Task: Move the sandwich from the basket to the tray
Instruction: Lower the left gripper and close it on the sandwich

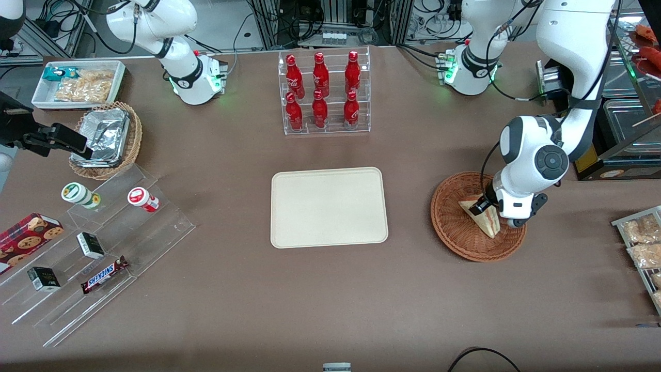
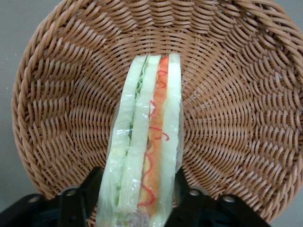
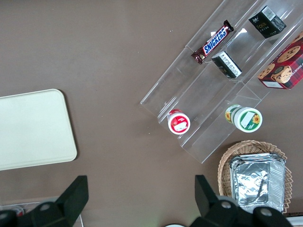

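Note:
The sandwich point(image 1: 485, 221), a white-bread wedge in clear wrap with red and green filling, stands on edge in the reddish-brown wicker basket point(image 1: 454, 237). My left gripper point(image 1: 484, 208) is down in the basket, and its black fingers press both flat sides of the sandwich. In the left wrist view the sandwich point(image 2: 147, 142) runs out from between the fingers of the gripper point(image 2: 137, 201), over the basket's woven floor point(image 2: 236, 118). The cream tray point(image 1: 329, 206) lies flat on the table beside the basket, toward the parked arm; it also shows in the right wrist view point(image 3: 33, 127).
A clear rack of red bottles point(image 1: 324, 93) stands farther from the camera than the tray. At the parked arm's end are a stepped acrylic shelf with snacks point(image 1: 93, 243), a tan basket with foil containers point(image 1: 106, 139) and a white bin point(image 1: 77, 82). Packets point(image 1: 643, 243) lie at the working arm's end.

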{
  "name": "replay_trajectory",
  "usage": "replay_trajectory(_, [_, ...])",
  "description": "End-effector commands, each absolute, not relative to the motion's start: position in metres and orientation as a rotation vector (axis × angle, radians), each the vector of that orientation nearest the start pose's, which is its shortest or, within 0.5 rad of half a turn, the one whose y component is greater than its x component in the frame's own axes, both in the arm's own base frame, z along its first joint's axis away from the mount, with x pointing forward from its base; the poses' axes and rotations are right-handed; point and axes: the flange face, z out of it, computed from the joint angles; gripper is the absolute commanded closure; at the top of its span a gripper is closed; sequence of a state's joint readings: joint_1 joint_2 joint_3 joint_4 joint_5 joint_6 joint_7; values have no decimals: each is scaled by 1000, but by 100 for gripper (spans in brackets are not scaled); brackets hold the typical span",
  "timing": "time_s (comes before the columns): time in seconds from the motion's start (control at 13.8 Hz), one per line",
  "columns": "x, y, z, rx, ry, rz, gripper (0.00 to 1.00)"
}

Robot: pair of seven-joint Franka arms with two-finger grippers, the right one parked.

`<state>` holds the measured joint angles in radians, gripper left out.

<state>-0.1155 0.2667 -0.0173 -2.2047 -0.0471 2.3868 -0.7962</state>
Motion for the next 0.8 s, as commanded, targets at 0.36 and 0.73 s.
replay_trajectory(0.36, [552,-80,307,-3014,-870,157,89])
replay_trajectory(0.73, [551,-147,356,-3019,-546,335,89])
